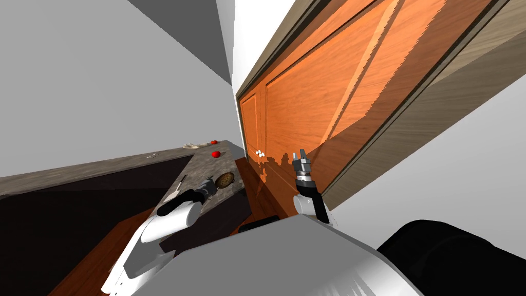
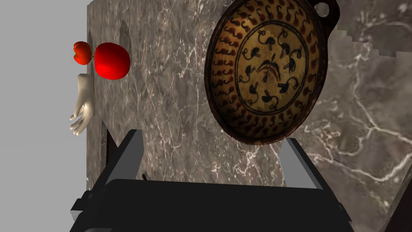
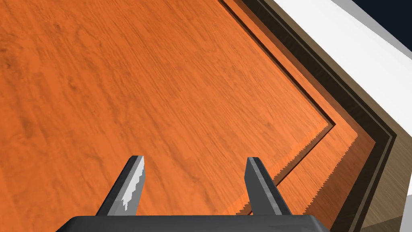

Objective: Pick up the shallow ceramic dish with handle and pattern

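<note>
left claw (image 2: 211,136) (fingers apart) hovers just short of the patterned dish (image 2: 267,68).

free counter (image 2: 169,121) all around dish (image 2: 265,68)

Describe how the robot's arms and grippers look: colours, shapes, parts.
The left gripper and right gripper are each a dark box bearing two thin, grey, blade-like fingers. The left forearm is a white rounded shell with a dark wrist.
</note>
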